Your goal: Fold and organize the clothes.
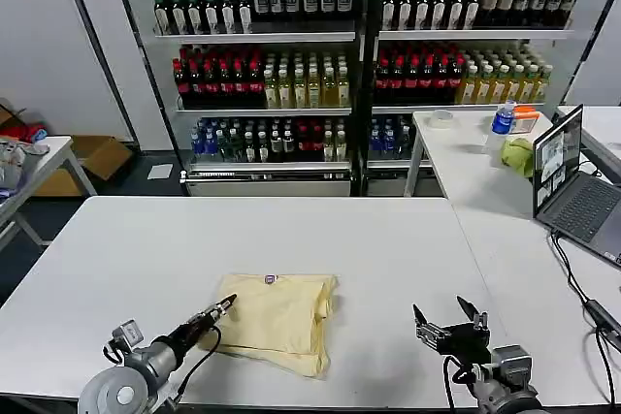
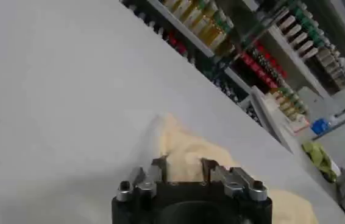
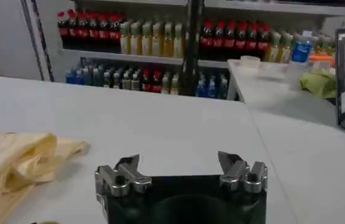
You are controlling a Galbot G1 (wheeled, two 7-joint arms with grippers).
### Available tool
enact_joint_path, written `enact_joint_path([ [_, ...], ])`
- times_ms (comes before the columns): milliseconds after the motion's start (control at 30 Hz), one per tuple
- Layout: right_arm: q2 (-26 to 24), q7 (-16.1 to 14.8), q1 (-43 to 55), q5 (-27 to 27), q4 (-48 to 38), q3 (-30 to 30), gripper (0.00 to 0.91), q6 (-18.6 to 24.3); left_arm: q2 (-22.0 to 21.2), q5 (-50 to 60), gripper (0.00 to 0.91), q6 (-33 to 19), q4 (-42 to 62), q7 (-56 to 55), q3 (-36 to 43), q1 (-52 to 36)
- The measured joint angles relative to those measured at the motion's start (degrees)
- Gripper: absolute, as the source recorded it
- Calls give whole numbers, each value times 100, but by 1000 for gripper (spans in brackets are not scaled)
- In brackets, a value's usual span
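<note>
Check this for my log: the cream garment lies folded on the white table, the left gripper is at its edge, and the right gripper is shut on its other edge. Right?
One detail is off. The head view shows the right gripper open over bare table, well clear of the cream garment. The garment does lie folded there, with the left gripper at its edge.

The room is bright, with soft, even light. The white counter (image 1: 146,249) shines pale with no hard glare. Shadows are faint. In the left wrist view the bottles on the shelves (image 2: 264,42) at the upper right look blurry and tilted. The laptop screen (image 1: 556,157) glows at the right.
</note>
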Motion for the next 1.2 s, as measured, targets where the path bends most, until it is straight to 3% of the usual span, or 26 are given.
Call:
enact_joint_path([
  [467,-47,17,-35,57,87,83,907,0,-179,-460,10,3,-20,-44,-261,26],
  [767,-46,15,-12,94,109,83,907,0,-154,-1087,10,3,-175,-184,-872,217],
  [933,-31,10,33,129,131,60,907,6,148,-1387,10,11,-197,-302,-1588,312],
  [1200,-25,4,84,186,204,33,907,29,1166,-1413,20,16,-154,-391,-3080,403],
])
